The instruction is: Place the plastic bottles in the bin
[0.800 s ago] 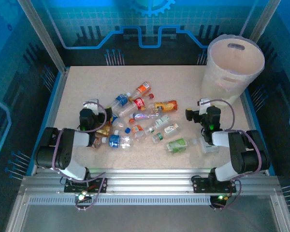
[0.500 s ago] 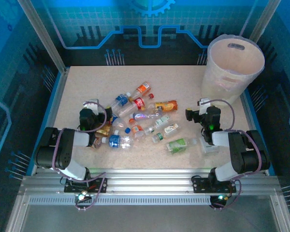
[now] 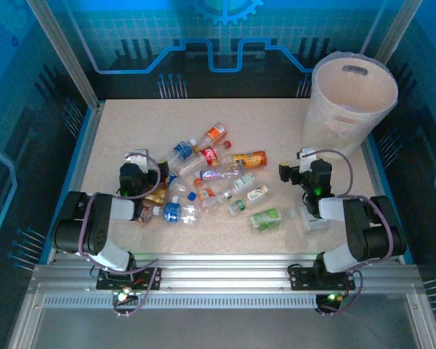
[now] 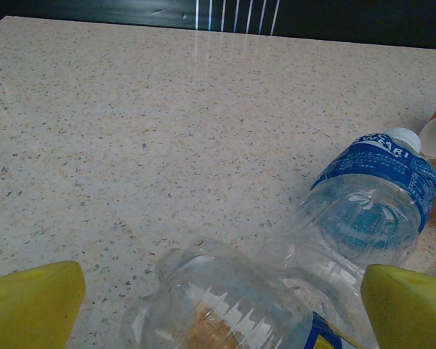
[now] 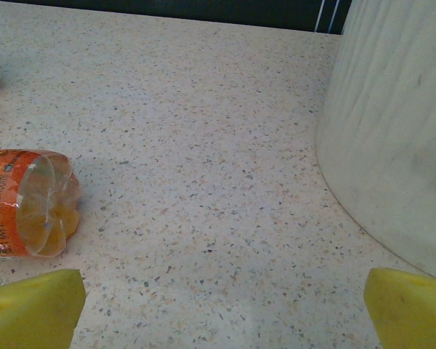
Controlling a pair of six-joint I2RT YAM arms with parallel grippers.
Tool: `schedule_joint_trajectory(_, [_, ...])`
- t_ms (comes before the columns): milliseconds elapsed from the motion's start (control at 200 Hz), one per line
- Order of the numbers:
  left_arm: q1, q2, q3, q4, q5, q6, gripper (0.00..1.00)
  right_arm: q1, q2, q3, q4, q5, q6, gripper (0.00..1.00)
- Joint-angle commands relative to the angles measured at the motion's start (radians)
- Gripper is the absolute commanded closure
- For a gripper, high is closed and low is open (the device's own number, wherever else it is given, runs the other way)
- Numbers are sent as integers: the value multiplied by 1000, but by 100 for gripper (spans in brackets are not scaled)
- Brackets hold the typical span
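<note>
Between wide-open left fingers, two plastic bottles, nearer one cropped, perhaps crushed; right fingers wide, empty.

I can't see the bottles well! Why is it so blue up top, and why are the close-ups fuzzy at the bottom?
Top external: blue light tints the walls, but the table is evenly lit. Left wrist: white glare streaks on the table's far edge; the nearest clear bottle and the yellow jaws are blurry. Right wrist: jaws blurry too, the orange-label bottle looks sharp.

Speckled beige table, blue-lit walls
</note>
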Motion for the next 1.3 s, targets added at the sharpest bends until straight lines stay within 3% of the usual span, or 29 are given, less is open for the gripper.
schedule_joint_trajectory(0, [7,-4,10,4,23,18,1,-11,10,17,6,-10,-11,0])
schedule_joint_trajectory(120, [7,-19,-8,26,21,17,1,-10,5,17,2,-7,-10,0])
schedule_joint_trajectory(400, [7,-163,-16,-82,11,14,1,-6,-116,114,-268,2,-20,0])
schedule_joint_trajectory(655, [7,-307,6,-163,12,8,1,30,-342,227,-633,71,15,0])
schedule_joint_trajectory(780, [7,-361,54,-206,15,-23,1,73,-408,398,-898,145,35,0])
schedule_joint_trajectory(910, [6,-389,103,-267,45,-81,1,176,-383,619,-1139,323,25,0])
schedule_joint_trajectory(1296, [-30,-427,211,-435,71,-132,1,395,-34,1346,-1763,787,131,0])
